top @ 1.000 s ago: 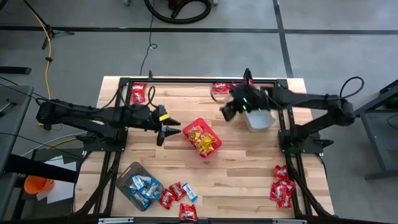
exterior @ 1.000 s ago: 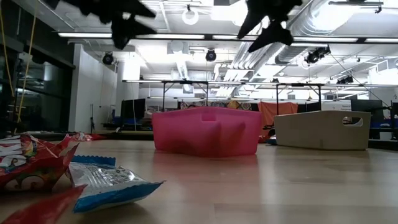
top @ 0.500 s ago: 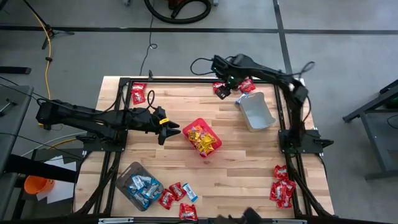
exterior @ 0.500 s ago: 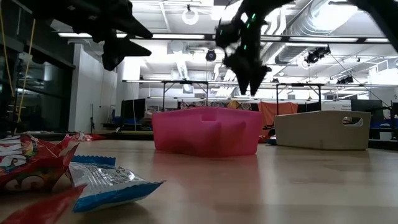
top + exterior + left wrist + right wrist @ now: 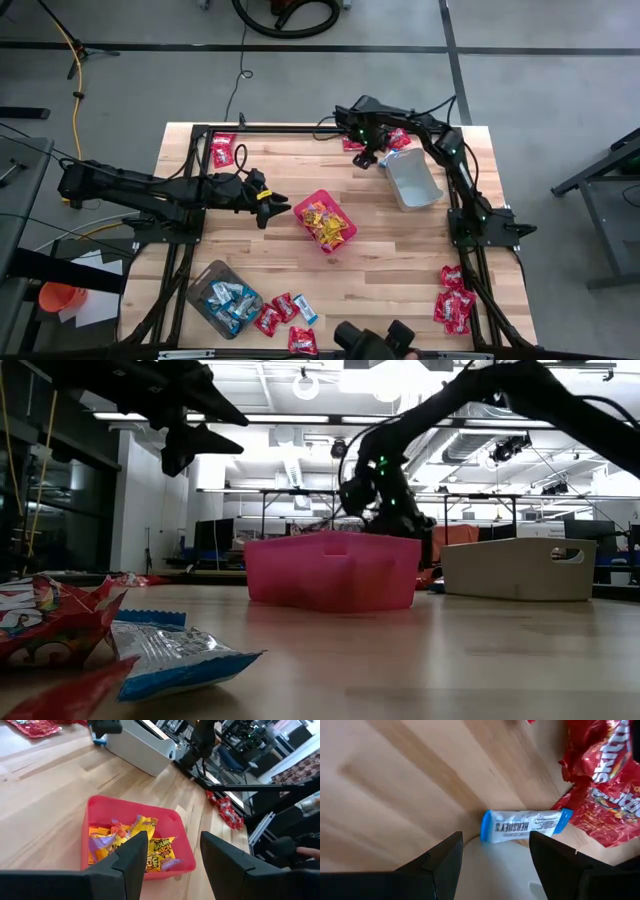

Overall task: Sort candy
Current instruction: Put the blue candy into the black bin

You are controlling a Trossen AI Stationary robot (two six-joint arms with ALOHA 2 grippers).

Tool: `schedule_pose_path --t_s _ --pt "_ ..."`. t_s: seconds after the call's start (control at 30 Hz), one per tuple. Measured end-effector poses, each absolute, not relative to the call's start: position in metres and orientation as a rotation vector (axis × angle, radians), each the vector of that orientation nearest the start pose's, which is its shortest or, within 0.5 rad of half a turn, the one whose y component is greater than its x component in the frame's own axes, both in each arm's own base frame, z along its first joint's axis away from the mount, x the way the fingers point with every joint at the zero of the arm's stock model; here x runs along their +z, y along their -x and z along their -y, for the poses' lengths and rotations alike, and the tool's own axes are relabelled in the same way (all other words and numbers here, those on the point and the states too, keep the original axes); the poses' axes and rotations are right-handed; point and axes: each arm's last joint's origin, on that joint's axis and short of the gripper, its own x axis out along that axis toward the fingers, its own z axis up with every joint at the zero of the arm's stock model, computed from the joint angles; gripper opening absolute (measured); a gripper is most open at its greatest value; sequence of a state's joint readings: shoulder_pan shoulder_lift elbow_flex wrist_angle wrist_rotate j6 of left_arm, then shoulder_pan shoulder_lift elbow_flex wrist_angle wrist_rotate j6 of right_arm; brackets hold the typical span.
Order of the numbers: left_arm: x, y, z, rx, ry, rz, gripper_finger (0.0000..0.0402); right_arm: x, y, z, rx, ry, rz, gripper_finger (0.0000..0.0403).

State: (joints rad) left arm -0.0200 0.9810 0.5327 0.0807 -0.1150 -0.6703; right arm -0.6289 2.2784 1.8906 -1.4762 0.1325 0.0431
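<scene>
Right arm: reaches from its base at the table's right edge up and over to the far edge, elbow bent above the grey tub (image 5: 414,180). Right gripper (image 5: 366,152) points down at the table (image 5: 400,250) by the tub's far-left corner; fingers spread apart, nothing between them. In the right wrist view, 1 blue-and-white packet (image 5: 526,825) lies flat just beyond the fingertips, touching a crumpled red packet (image 5: 600,785).

Left arm: stretched level from the table's left edge toward the centre. Left gripper (image 5: 270,205) hangs in the air just left of the red bin (image 5: 324,222); fingers parted, empty. The left wrist view looks past both fingers (image 5: 132,855) into the bin.

Candy, by location:
- Yellow packets (image 5: 322,220): in the red bin, centre of table.
- Blue-and-white packets (image 5: 228,300): in the dark tub (image 5: 200,285), near-left.
- Mixed red and blue-and-white packets (image 5: 285,318): loose on the table right of the dark tub, near edge.
- Red pile (image 5: 453,300): near-right, beside the frame.
- Red pile (image 5: 222,150): far-left corner.
- Red packets (image 5: 398,138): far edge, next to the right gripper.
</scene>
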Motion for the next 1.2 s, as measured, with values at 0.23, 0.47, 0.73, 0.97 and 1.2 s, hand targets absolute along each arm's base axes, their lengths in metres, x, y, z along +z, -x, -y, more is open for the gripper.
schedule_pose_path --t_s 0.23,0.47,0.73,0.97,1.2 --pt "0.236 -0.21 0.001 0.212 0.625 -0.324 0.017 0.147 -0.332 0.247 -0.558 -0.488 -1.944 0.0225" --pt "0.235 -0.21 0.001 0.209 0.608 -0.333 0.017 0.134 -0.333 0.249 -0.577 -0.457 -1.977 0.0224" --pt "0.235 -0.21 0.001 0.203 0.592 -0.343 0.017 0.132 -0.334 0.251 -0.583 -0.381 -1.979 0.0176" --pt "0.254 -0.192 0.004 0.081 0.607 -0.285 0.017 0.136 -0.338 0.246 -0.553 -0.327 -1.981 0.0017" --pt "0.278 -0.158 0.0 0.138 0.549 -0.13 0.017 0.188 -0.353 0.226 -0.504 -0.327 -1.768 0.0005"
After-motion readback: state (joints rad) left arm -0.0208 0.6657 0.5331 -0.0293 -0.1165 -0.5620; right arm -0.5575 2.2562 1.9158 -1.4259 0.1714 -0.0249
